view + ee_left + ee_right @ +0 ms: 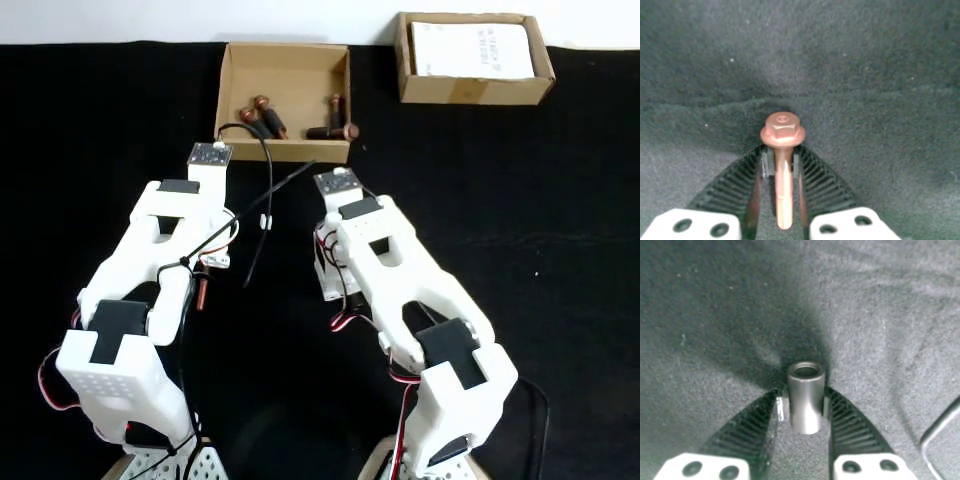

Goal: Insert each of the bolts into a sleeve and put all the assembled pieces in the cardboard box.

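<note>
My left gripper [782, 161] is shut on a copper bolt [783, 150], gripping its shank just below the hex head, which points away from the wrist over the black cloth. In the high view the bolt [201, 293] pokes out beside the left arm. My right gripper [804, 402] is closing on a dark metal sleeve [805, 395], whose open end faces away from the wrist. The cardboard box [240, 70] stands at the back centre and holds several assembled pieces [263, 118].
A second cardboard box [474, 88] with a white printed sheet inside sits at the back right. Black cables [265, 190] hang between the two arms, near the first box's front wall. Black cloth [540, 230] covers the table.
</note>
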